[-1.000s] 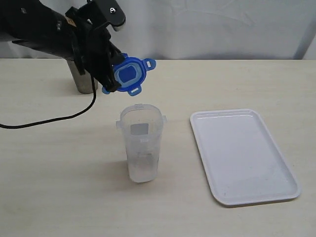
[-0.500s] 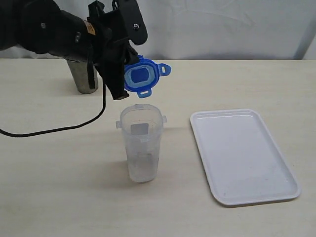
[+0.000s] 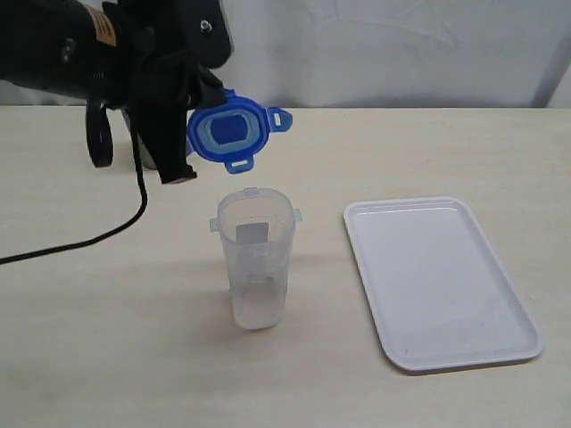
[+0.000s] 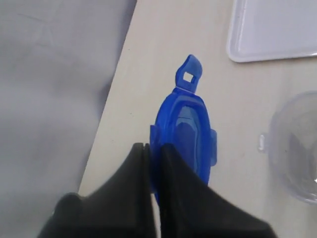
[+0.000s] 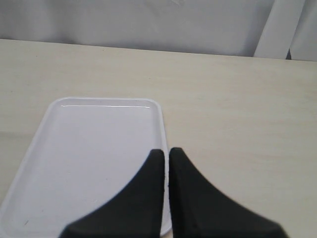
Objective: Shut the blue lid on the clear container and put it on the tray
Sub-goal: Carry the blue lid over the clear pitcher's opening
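My left gripper (image 3: 191, 127) is shut on one edge of the blue lid (image 3: 230, 132), which hangs on edge in the air with its flaps spread. It is above and slightly left of the clear container (image 3: 254, 259), which stands upright and open on the table. In the left wrist view the fingertips (image 4: 153, 148) pinch the lid (image 4: 190, 129), with the container's rim (image 4: 297, 148) off to one side. The white tray (image 3: 442, 281) lies flat to the right of the container with nothing on it. My right gripper (image 5: 165, 151) is shut and holds nothing, over the tray's edge (image 5: 99, 148).
A black cable (image 3: 89, 236) trails from the left arm across the table's left side. A grey cloth backdrop rises behind the table's far edge. One corner of the tray (image 4: 277, 29) shows in the left wrist view.
The left arm turned its wrist. The lid swung right, then came back left and a little up, still gripped. Container, tray and right gripper stayed put.
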{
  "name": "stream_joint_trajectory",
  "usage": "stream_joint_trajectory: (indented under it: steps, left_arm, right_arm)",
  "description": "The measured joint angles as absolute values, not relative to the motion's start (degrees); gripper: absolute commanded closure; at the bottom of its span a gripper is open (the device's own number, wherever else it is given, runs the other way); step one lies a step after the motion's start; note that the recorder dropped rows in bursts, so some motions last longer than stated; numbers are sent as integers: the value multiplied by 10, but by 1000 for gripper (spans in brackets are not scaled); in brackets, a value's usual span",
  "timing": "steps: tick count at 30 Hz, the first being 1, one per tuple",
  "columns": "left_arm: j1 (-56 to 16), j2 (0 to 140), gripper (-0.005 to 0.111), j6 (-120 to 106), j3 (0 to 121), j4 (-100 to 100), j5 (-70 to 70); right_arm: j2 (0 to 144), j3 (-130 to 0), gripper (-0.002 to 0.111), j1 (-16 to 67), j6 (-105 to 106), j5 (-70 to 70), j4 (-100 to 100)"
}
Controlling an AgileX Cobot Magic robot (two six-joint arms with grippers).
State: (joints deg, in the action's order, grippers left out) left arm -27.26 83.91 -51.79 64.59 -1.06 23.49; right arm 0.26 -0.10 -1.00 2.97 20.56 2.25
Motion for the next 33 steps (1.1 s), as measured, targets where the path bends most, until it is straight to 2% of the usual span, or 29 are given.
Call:
stream_joint_trajectory:
  steps: [3, 33]
  left_arm:
    - [-299, 833, 107, -486, 621, 32, 212]
    - [-326, 810, 107, -437, 614, 102, 235]
  right_arm:
    - [3, -1, 104, -10, 30, 206, 22]
    - [3, -1, 104, -10, 30, 206, 22]
